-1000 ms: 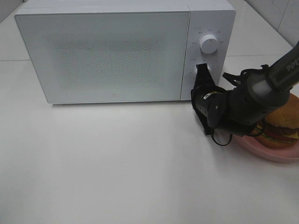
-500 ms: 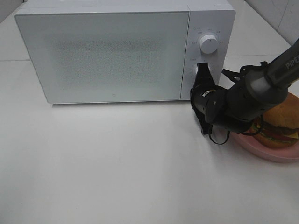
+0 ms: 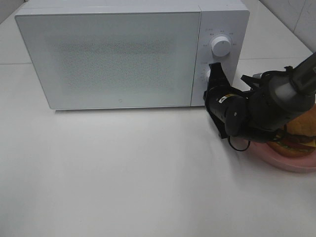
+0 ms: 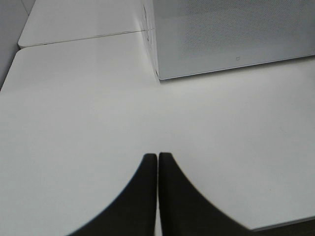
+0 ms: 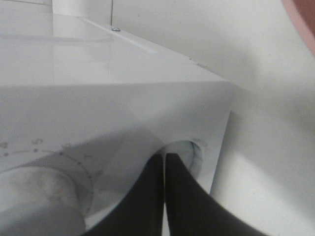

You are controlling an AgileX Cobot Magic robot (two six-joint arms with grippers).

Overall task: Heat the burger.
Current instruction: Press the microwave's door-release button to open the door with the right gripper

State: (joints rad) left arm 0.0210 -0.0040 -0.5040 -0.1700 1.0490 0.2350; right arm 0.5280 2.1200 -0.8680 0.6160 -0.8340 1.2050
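Right jaws are staying shut and empty, tips [image 5: 155, 172] edging up against the lower control [image 3: 208, 75] on the microwave [image 3: 108, 54] panel. Door is not opening yet, so I'm judging that step unfinished. Burger [image 3: 302, 127] is waiting on its plate [image 3: 291, 162] at the desk's [image 3: 123, 173] right edge, half hidden behind my arm. Left jaws are hanging shut, empty, above the desk near the microwave's front left corner.

Burger [image 3: 305, 127] mostly hidden behind right arm [image 3: 276, 98] & cut by pic edge; lower knob [image 3: 208, 75] partly covered by right claw [image 3: 216, 69].
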